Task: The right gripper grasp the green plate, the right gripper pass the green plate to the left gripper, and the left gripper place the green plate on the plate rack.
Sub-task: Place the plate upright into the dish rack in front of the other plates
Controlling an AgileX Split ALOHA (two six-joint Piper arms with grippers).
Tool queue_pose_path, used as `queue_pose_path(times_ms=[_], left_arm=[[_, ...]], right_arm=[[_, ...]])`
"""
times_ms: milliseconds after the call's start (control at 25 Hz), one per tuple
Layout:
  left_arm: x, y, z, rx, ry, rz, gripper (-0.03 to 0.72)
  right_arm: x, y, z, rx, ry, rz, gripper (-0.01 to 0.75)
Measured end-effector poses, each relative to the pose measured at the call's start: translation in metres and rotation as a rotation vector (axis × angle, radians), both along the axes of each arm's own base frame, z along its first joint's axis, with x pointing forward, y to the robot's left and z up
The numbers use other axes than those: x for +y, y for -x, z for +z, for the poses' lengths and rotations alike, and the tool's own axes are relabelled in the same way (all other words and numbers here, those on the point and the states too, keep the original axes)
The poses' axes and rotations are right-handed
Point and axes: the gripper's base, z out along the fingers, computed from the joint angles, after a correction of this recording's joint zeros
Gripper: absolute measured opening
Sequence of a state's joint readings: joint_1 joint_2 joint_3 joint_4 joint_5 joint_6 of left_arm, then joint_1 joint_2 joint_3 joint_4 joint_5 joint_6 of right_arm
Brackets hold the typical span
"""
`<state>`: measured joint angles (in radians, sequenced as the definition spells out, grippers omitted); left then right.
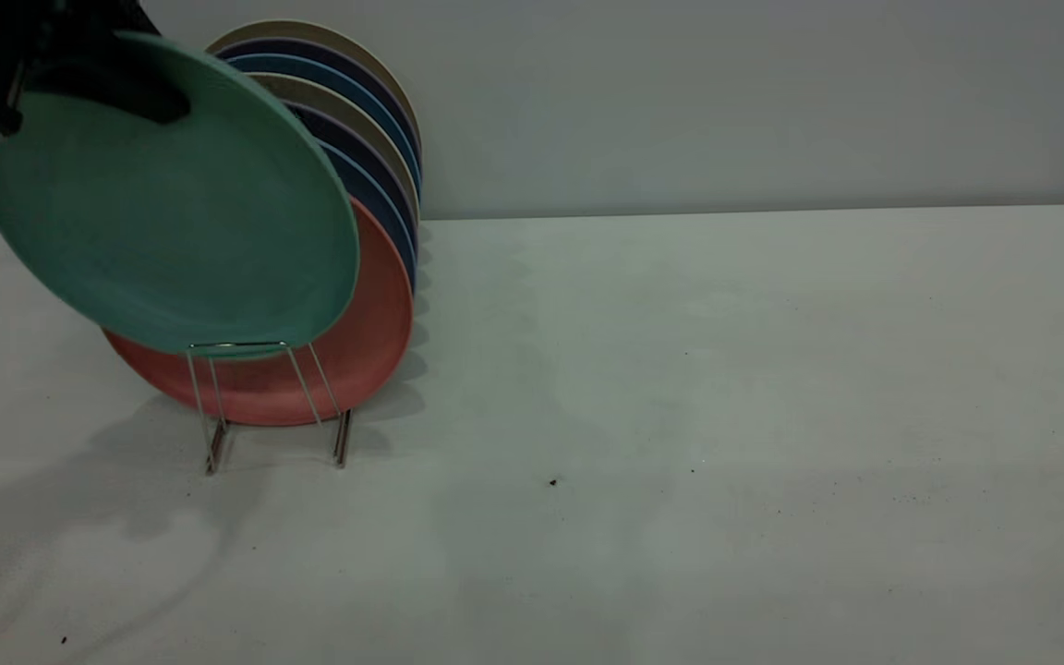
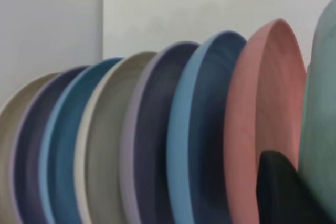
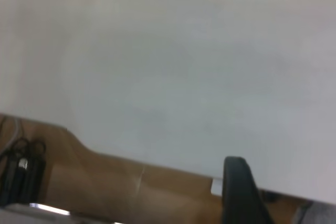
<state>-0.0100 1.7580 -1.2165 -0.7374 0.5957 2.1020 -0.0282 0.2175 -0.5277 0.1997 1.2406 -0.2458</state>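
Gripping the upper left rim of the green plate (image 1: 167,199), the left hand (image 1: 29,65) shows in the exterior view at the top left corner, its black fingers closed across the plate's edge. The plate hangs tilted, its lowest edge just above the front wire loop of the plate rack (image 1: 264,397), directly in front of the salmon-pink plate (image 1: 361,342). Behind that stand the blue and beige plates (image 1: 366,120) in a row on the white counter (image 1: 726,416). No writing or brand shows anywhere. In the left wrist view the green plate (image 2: 320,129) sits beside the salmon-pink plate (image 2: 262,119), with one black finger (image 2: 281,190) against it. In the right wrist view only one dark finger of the right hand (image 3: 241,192) appears over the counter's (image 3: 184,66) edge; I cannot tell how far it is open.
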Motion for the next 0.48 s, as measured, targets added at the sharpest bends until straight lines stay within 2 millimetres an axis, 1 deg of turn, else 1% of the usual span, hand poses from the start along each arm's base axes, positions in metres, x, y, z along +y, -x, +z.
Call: queue_pose_path(times_ms=[360, 480], left_arm=[[-0.002, -0.004, -0.015, 0.04, 0.001, -0.003, 0.121], [-0.002, -0.005, -0.017, 0.042, 0.0, -0.001, 0.137]], right_arm=[[0.0, 0.0, -0.002, 0.007, 0.01, 0.007, 0.452], [0.0, 0.0, -0.003, 0.007, 0.012, 0.009, 0.452]])
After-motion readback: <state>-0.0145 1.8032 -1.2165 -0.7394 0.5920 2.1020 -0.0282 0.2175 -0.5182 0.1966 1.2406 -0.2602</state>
